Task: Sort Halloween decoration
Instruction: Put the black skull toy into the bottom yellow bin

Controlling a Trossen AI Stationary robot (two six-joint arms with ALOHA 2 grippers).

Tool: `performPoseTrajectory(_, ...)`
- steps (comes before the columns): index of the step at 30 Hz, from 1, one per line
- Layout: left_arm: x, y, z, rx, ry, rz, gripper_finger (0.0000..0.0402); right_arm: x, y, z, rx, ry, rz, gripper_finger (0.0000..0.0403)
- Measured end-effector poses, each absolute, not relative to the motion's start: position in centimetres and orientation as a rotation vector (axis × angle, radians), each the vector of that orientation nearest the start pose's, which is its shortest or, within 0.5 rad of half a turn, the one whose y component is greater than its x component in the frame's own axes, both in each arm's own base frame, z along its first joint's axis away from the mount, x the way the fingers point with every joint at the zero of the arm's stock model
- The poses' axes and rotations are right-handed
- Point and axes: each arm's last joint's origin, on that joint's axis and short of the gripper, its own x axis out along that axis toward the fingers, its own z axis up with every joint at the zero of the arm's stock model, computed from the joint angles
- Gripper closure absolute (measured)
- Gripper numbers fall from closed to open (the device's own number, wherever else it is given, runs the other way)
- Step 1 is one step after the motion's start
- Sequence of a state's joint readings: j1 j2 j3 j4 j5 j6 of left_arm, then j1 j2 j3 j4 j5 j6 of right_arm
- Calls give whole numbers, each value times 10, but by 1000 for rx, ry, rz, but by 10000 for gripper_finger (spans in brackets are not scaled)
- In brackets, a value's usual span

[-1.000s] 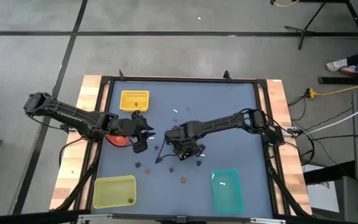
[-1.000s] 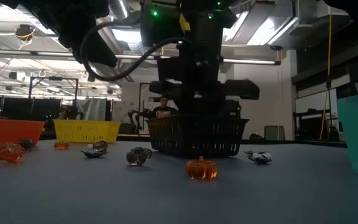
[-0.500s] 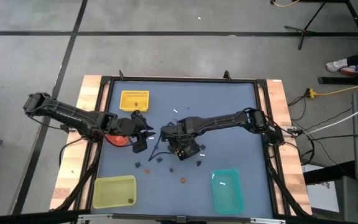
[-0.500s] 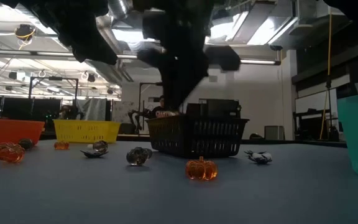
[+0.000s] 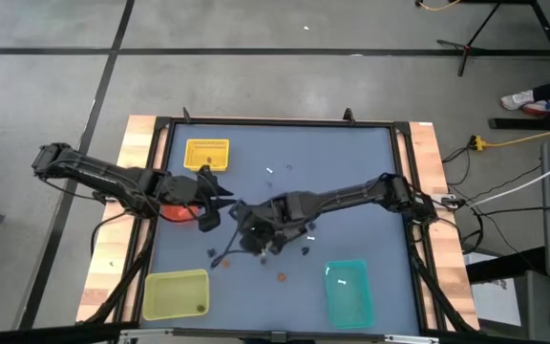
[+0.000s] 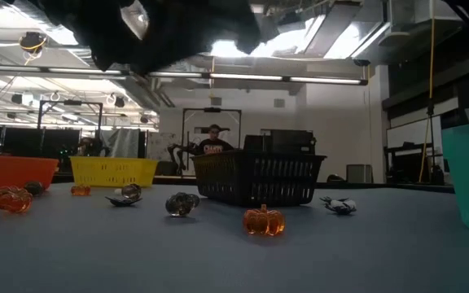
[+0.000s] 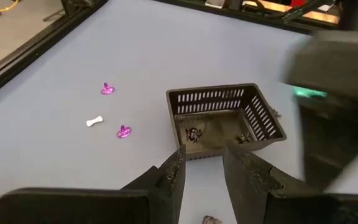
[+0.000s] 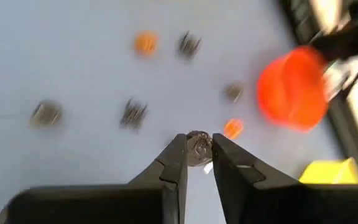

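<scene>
The Halloween decoration trinkets lie scattered on the blue table: an orange pumpkin (image 6: 265, 220), a silvery one (image 6: 181, 203), a dark spider (image 6: 338, 205), purple ones (image 7: 123, 131) and a white bone (image 7: 94, 121). My right gripper (image 8: 197, 154) hangs above the table, left of the black basket (image 7: 222, 118), shut on a small silvery round trinket (image 8: 197, 147). In the high view it (image 5: 241, 222) is close to my left gripper (image 5: 216, 203). My left gripper (image 7: 209, 167) stands open above the table, facing the basket, with nothing between its fingers. My right gripper pinches the silvery round trinket (image 8: 197, 144) between its two fingertips, one on each side. The fingers slant down from the table's right. The trinket is lifted clear of the table.
An orange container (image 5: 178, 211) sits under my left arm. A yellow basket (image 5: 206, 153) stands at the far left, a yellow-green tray (image 5: 175, 293) at the near left and a teal bin (image 5: 347, 291) at the near right. Two dark spiders lie in the black basket.
My right gripper has risen from over the black basket, out of the top of the low view. It has gone toward the table's left, tipping as it went, still shut on its trinket. My left gripper has barely moved.
</scene>
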State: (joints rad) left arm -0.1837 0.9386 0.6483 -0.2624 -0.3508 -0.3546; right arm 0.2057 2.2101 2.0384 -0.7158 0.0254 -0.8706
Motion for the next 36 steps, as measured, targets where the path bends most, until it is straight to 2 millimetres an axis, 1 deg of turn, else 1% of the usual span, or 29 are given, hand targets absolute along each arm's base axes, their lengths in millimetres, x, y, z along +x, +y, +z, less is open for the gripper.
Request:
performPoseTrajectory(3,195,-26,255,-201,492,253,310,486,116,266,-924,623,527,338)
performPoseTrajectory(6,194,-28,257,-224,485,186,310,487,129,271,-900,534,555,338)
performPoseTrajectory(15,193,-33,256,-271,541,14,310,484,155,278,-877,388,643,338)
performPoseTrajectory(20,187,-37,255,-328,610,-139,310,486,160,283,-873,322,641,338)
performPoseTrajectory(24,178,-37,253,-377,679,-156,310,489,160,289,-861,247,638,338)
performPoseTrajectory(27,171,-35,252,-375,712,-146,310,496,162,285,-854,187,627,338)
performPoseTrajectory(28,169,-35,252,-375,720,-142,310,498,163,280,-849,182,628,338)
performPoseTrajectory(30,164,-33,252,-371,731,-125,310,506,167,272,-831,117,622,338)
performPoseTrajectory(36,156,-31,258,-365,696,-108,310,527,174,232,-825,38,588,338)
